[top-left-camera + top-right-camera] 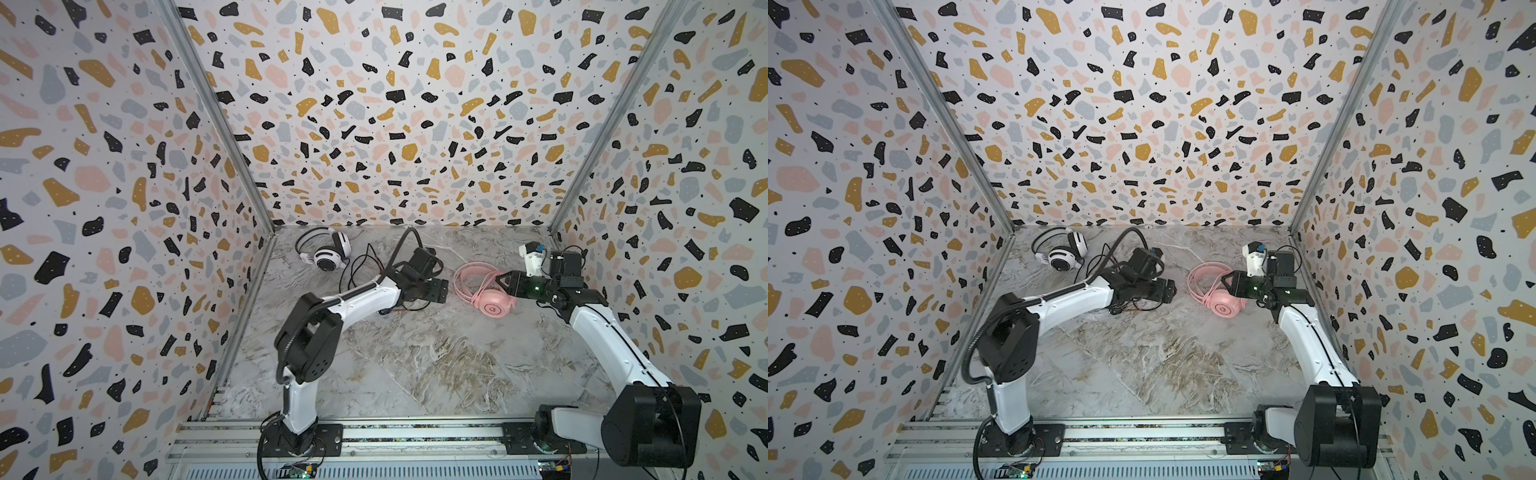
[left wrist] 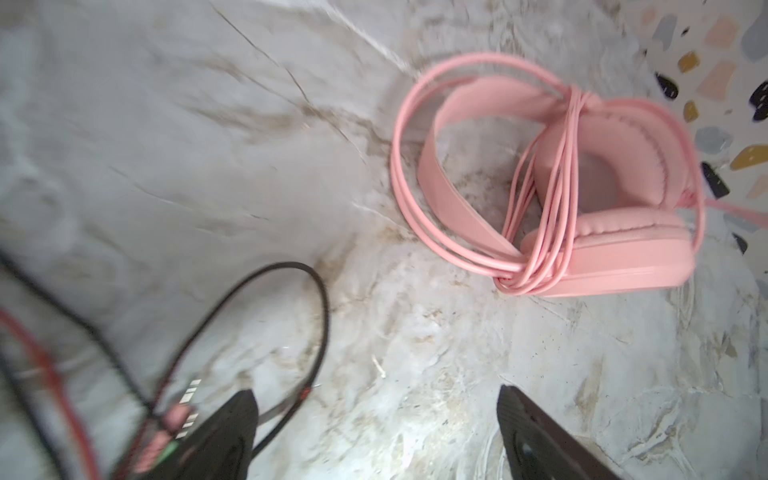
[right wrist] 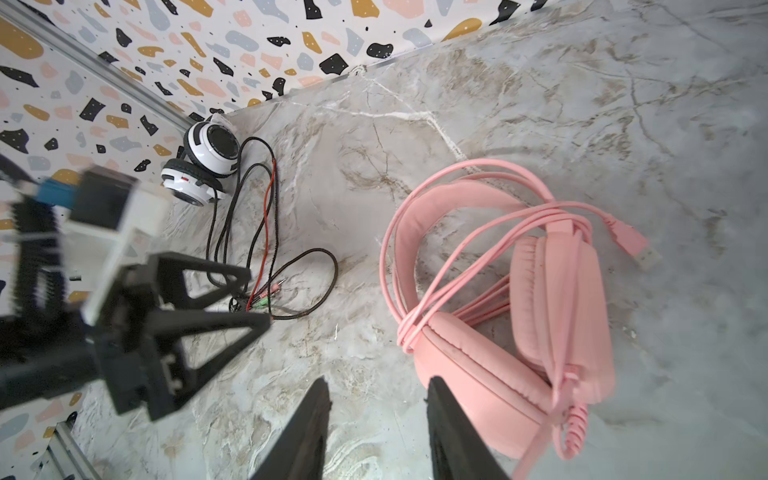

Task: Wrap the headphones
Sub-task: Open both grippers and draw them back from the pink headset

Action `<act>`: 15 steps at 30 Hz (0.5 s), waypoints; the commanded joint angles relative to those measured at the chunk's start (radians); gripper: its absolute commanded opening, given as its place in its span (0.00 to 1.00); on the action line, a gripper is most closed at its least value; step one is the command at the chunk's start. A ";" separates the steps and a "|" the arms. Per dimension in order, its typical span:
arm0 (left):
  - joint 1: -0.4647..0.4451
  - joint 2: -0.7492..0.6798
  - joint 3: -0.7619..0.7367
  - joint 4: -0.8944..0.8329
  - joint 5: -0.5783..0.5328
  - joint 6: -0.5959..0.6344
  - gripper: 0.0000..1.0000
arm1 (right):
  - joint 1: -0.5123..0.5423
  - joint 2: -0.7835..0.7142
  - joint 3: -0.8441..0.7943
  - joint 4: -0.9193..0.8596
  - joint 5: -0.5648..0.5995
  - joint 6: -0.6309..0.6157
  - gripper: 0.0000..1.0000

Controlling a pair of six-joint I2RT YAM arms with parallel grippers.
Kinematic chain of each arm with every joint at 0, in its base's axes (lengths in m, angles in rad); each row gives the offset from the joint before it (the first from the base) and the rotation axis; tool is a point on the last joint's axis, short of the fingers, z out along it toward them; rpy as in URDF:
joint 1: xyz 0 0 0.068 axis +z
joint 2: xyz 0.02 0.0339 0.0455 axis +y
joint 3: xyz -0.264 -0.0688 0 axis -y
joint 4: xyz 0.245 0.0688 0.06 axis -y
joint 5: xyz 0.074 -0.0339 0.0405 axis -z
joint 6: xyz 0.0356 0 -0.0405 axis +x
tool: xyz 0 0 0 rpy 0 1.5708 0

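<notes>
The pink headset (image 1: 492, 307) lies on the desk (image 1: 415, 365) at about two o'clock from its middle in both top views, with one ear cup's outer face up. Its pink cable (image 2: 561, 187) is wound several turns around the ear cups and looped along the headband, and the USB plug (image 3: 636, 245) lies loose beside it. The right hand (image 3: 377, 382) hovers over this headset from three o'clock, its jaws partly apart with nothing between them and one finger just beside an ear cup. The left hand (image 2: 374, 392) is at nine o'clock of the pink headset and apart from it, jaws wide and empty, over the plugs (image 3: 266, 293) of the black cable (image 3: 232, 216). That cable sprawls in loose loops back to the white headset (image 1: 328, 251), which rests in the far corner at eleven o'clock.
</notes>
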 commanded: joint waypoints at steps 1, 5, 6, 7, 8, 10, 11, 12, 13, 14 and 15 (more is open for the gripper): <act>0.135 -0.119 -0.034 -0.062 -0.025 0.084 0.91 | 0.051 -0.019 0.014 0.030 0.010 0.025 0.41; 0.325 -0.167 -0.014 -0.115 -0.058 0.118 0.91 | 0.119 -0.020 0.026 0.042 0.025 0.028 0.41; 0.370 -0.166 0.004 -0.127 -0.081 0.130 0.91 | 0.133 -0.022 0.028 0.047 0.026 0.031 0.41; 0.410 -0.159 0.019 -0.139 -0.114 0.121 0.91 | 0.145 -0.024 0.028 0.054 0.024 0.034 0.41; 0.448 -0.151 0.033 -0.147 -0.129 0.099 0.92 | 0.155 -0.025 0.026 0.060 0.023 0.036 0.41; 0.534 -0.113 0.060 -0.148 -0.108 0.031 0.92 | 0.171 -0.028 0.027 0.068 0.016 0.038 0.41; 0.572 -0.091 0.068 -0.145 -0.078 -0.006 0.92 | 0.176 -0.032 0.026 0.071 0.013 0.038 0.41; 0.614 -0.065 0.078 -0.141 -0.040 -0.044 0.92 | 0.180 -0.033 0.024 0.071 0.010 0.038 0.41; 0.643 -0.041 0.086 -0.135 -0.017 -0.077 0.91 | 0.182 -0.038 0.021 0.073 0.009 0.039 0.41; 0.674 -0.016 0.093 -0.121 0.020 -0.106 0.91 | 0.182 -0.044 0.015 0.073 0.007 0.039 0.41; 0.699 0.005 0.098 -0.105 0.042 -0.139 0.91 | 0.182 -0.052 0.009 0.074 0.006 0.036 0.41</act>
